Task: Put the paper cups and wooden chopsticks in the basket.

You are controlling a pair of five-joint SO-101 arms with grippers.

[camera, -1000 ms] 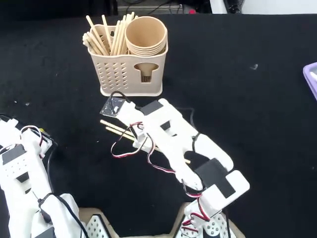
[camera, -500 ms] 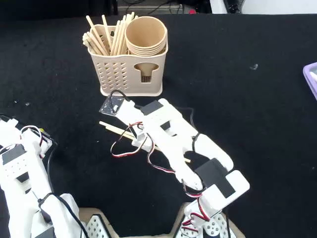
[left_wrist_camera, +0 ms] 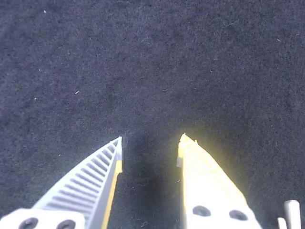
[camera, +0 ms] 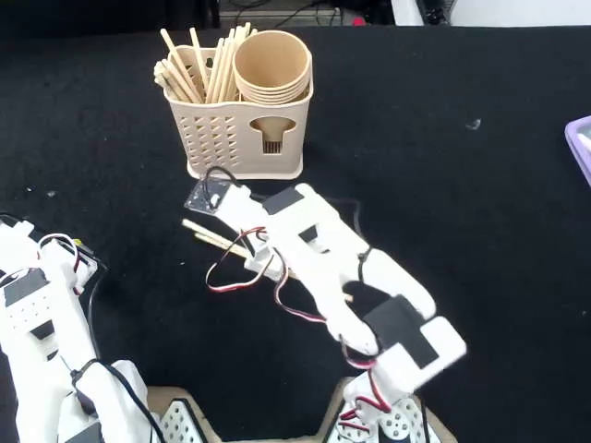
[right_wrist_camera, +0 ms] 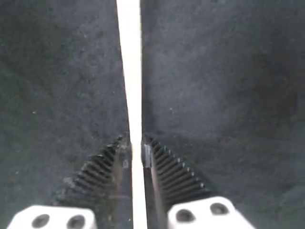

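Black tabletop (camera: pixel 462 231): right end effector (right_wrist_camera: pixel 135 141), clamped on a chopstick (right_wrist_camera: pixel 129 57), has barely moved it so far, likely starting the basket (camera: pixel 242 148) carry; left end effector (left_wrist_camera: pixel 150 143) stands apart.

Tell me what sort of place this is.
Probably a robotics lab or workshop bench, not a kitchen. There is a table draped in black cloth, with the white right arm and left arm mounted at its near edge. A basket of paper cups and wooden chopsticks is set out like practice props.
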